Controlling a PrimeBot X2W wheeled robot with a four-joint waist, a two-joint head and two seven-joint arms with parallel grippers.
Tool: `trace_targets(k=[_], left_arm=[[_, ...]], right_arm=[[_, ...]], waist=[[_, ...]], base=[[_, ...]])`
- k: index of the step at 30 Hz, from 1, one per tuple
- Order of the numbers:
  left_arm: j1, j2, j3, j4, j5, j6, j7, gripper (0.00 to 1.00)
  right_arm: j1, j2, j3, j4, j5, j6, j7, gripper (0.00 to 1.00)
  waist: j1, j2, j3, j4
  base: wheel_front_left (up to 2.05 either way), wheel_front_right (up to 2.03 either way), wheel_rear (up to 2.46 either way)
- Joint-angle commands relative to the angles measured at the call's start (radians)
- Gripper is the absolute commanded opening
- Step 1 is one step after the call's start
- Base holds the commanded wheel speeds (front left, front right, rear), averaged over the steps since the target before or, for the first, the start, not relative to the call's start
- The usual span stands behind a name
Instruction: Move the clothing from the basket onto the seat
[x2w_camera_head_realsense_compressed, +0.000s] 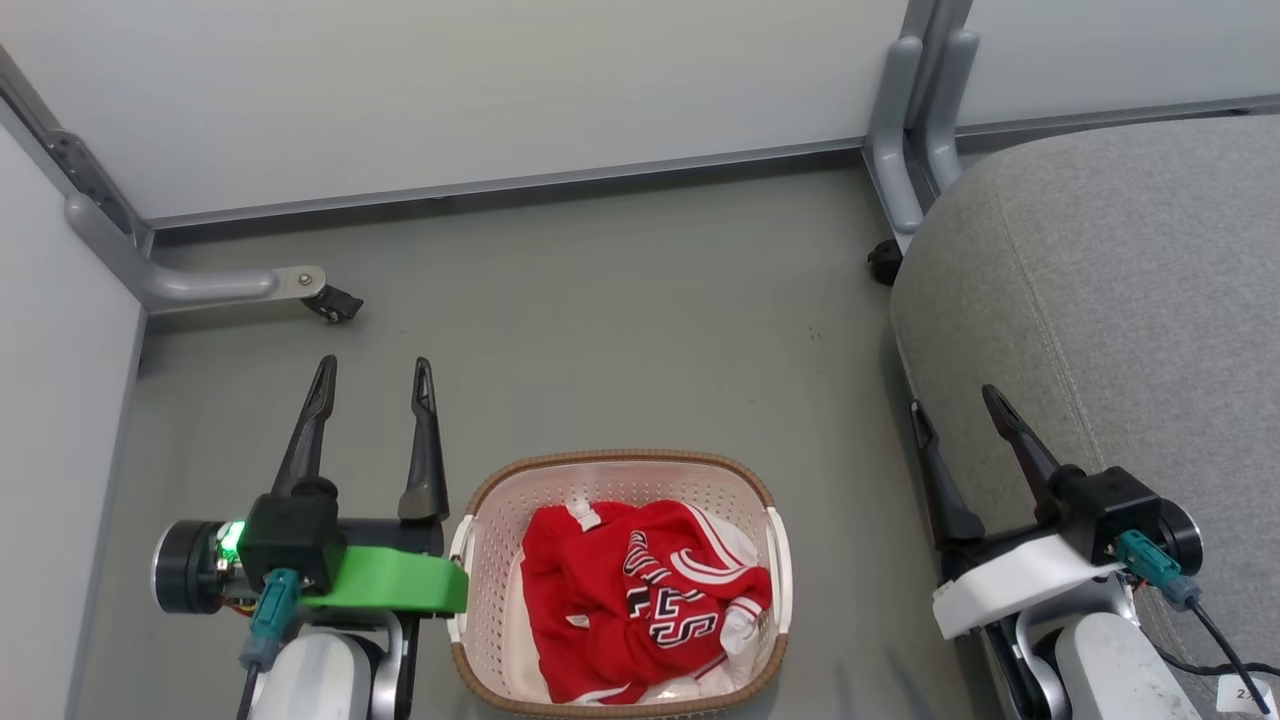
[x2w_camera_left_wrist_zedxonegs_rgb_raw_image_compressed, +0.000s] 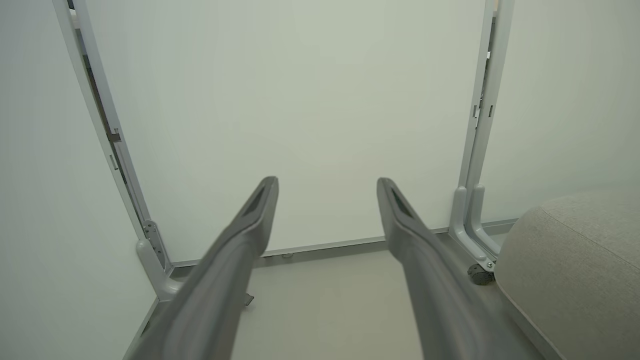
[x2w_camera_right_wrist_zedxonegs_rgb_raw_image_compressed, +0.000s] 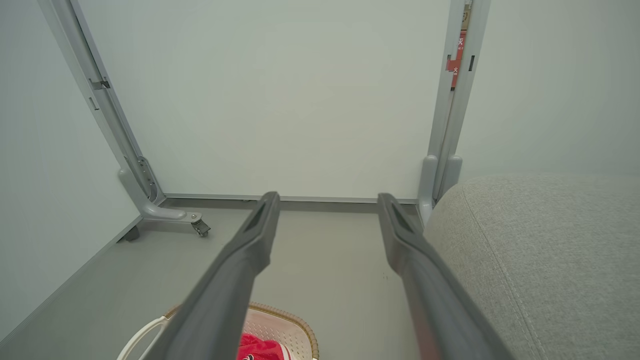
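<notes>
Red clothing (x2w_camera_head_realsense_compressed: 640, 600) lies crumpled in the cream basket (x2w_camera_head_realsense_compressed: 620, 462) on the floor (x2w_camera_head_realsense_compressed: 620, 320) at the bottom centre of the head view, block lettering facing up. The basket's lower edge is cropped, so its long axis is unclear. Left gripper (x2w_camera_head_realsense_compressed: 375, 362) at lower left and right gripper (x2w_camera_head_realsense_compressed: 951, 398) at lower right point up the frame, fingers spread wide and empty. The grey seat (x2w_camera_head_realsense_compressed: 1120, 300) occupies the right side.

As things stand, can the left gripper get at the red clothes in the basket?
Probably yes. The left gripper is open and empty just left of the basket, and the red clothes lie uncovered in its open top.
</notes>
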Motion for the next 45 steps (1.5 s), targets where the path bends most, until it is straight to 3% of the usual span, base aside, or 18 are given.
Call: trace_targets(k=[1, 22, 34, 45], left_arm=[[-0.022, 0.006, -0.002, 0.007, 0.013, -0.011, 0.0, 1.0], [-0.272, 0.043, -0.081, 0.21, 0.085, -0.136, 0.0, 1.0], [-0.421, 0.104, -0.189, 0.384, 0.107, -0.158, 0.0, 1.0], [-0.555, 0.145, -0.302, 0.557, 0.118, -0.162, 0.0, 1.0]], right_arm=[[-0.019, -0.005, 0.002, -0.007, 0.004, 0.0, -0.005, 1.0], [-0.218, -0.004, 0.082, -0.096, 0.004, 0.0, -0.003, 1.0], [-0.324, -0.004, 0.127, -0.147, 0.036, 0.0, -0.003, 1.0], [-0.396, -0.004, 0.132, -0.179, 0.046, 0.0, -0.003, 1.0]], waist=[[0.0, 0.0, 0.02, -0.01], [0.0, 0.0, 0.322, -0.202], [0.0, 0.0, 0.508, -0.291], [0.0, 0.0, 0.662, -0.307]], base=[[0.0, 0.0, 0.0], [0.0, 0.0, 0.0], [0.0, 0.0, 0.0], [0.0, 0.0, 0.0]])
